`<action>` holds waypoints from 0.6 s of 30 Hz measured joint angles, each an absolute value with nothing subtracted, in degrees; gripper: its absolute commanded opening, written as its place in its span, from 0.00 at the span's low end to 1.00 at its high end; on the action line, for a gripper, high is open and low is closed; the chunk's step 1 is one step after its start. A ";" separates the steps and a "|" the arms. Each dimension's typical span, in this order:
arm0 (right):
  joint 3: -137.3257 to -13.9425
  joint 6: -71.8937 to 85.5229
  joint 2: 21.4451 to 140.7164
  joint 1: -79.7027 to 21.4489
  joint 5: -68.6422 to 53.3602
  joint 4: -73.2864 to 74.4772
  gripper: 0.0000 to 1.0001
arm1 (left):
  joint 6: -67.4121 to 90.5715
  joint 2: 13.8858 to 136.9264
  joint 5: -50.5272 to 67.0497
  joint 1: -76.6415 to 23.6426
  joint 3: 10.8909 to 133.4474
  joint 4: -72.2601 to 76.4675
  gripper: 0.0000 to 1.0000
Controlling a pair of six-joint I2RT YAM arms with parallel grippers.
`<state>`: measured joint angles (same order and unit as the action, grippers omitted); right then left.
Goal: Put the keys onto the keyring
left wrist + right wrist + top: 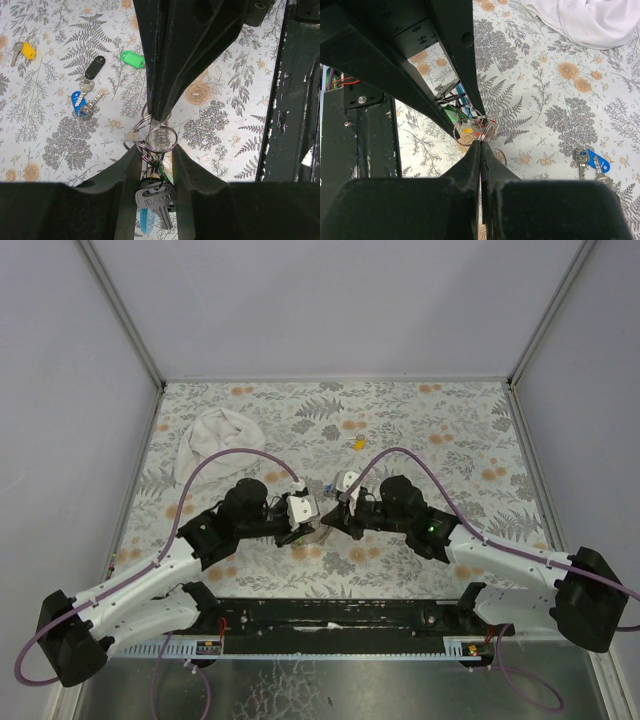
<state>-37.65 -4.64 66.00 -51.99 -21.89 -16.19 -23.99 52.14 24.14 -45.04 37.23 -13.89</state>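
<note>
Closest to the left wrist cam hangs a silver key [157,204] stamped DADA, already on the keyring [146,148], between the fingers of my left claw [155,156]. The left claw is closed only part way, w/ the bundle of rings held between the pads. My right claw [481,146] is closed almost fully, its tips pressed on one thin metal ring [470,131] of the same bundle. So the keyring sits btw. both claws, near the front middle of the table [225,125], and it seems lifted.

Handling, as I judge it: the rings are light, hard, slippery and springy, and a forced gap will snap shut. The best hold is on the flat of a ring, not on the coil cord [160,134], which looks soft and stretchy. The keys are small and light. The plastic head gives the better grip, and the blade should be left free for threading.

Around: the yellow key [25,50], black key [94,67], green key [132,59] and blue key [76,102] lie loose on the table, not yet on the ring. The white cloth [585,20] lies at the far left, well apart. Both claws are occupied, so one must let go to fetch a key. The hanging silver key may swing in the way.
</note>
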 measured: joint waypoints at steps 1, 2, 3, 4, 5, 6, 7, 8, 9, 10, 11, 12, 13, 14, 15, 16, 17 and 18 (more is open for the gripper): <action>-37.65 -4.54 66.17 -51.99 -21.93 -16.36 0.00 | -23.94 52.14 24.12 -45.04 37.23 -13.89 0.00; -37.65 -4.47 66.30 -51.99 -21.93 -16.62 0.00 | -23.90 52.10 24.10 -45.01 37.23 -13.89 0.00; -37.65 -4.34 66.35 -51.99 -21.93 -16.75 0.00 | -23.86 52.05 24.10 -45.01 37.23 -13.91 0.02; -37.65 -4.25 66.43 -51.99 -21.93 -16.99 0.00 | -23.83 52.01 24.08 -45.01 37.17 -13.89 0.06; -37.65 -4.08 66.57 -51.99 -21.93 -17.12 0.00 | -23.83 51.92 24.05 -45.01 37.12 -13.89 0.10; -37.65 -4.03 66.63 -51.99 -21.93 -17.28 0.00 | -23.81 51.88 24.03 -45.01 37.12 -13.91 0.15; -37.65 -3.97 66.67 -51.99 -21.96 -17.41 0.00 | -23.77 51.88 24.01 -45.01 37.10 -13.91 0.21; -37.65 -3.92 66.70 -51.99 -22.00 -17.45 0.00 | -23.66 51.83 23.97 -45.01 37.08 -13.91 0.28; -37.65 -3.90 66.72 -51.99 -22.04 -17.50 0.00 | -23.57 51.75 23.92 -45.01 37.06 -13.91 0.33; -37.65 -3.88 66.72 -51.99 -22.11 -17.56 0.00 | -23.38 51.59 23.81 -45.01 36.97 -13.89 0.36; -37.65 -3.88 66.76 -51.99 -22.11 -17.72 0.00 | -23.27 51.33 23.68 -45.01 36.88 -13.91 0.39; -37.65 -3.92 66.76 -51.99 -22.09 -17.89 0.00 | -23.03 50.94 23.57 -45.01 36.75 -14.02 0.40; -37.65 -3.92 66.81 -51.99 -22.04 -18.26 0.00 | -22.85 50.35 23.49 -45.01 36.56 -14.13 0.42; -37.65 -3.97 66.81 -51.99 -22.02 -18.55 0.00 | -22.70 49.60 23.33 -45.01 36.36 -14.28 0.44; -37.65 -4.08 66.81 -51.99 -22.02 -18.70 0.00 | -22.61 48.77 23.11 -45.01 36.18 -14.44 0.45; -37.65 -4.19 66.81 -51.99 -22.04 -18.70 0.00 | -22.57 47.83 22.92 -45.01 36.12 -14.83 0.46; -37.65 -4.38 66.81 -51.99 -22.02 -18.68 0.00 | -22.57 46.89 22.87 -45.01 36.10 -15.11 0.47; -37.65 -4.60 66.81 -51.99 -22.02 -18.65 0.00 | -22.57 45.80 22.79 -45.01 36.07 -15.31 0.48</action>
<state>-37.65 -4.60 66.81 -51.99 -22.02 -18.65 -22.57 45.80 22.79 -45.01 36.07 -15.31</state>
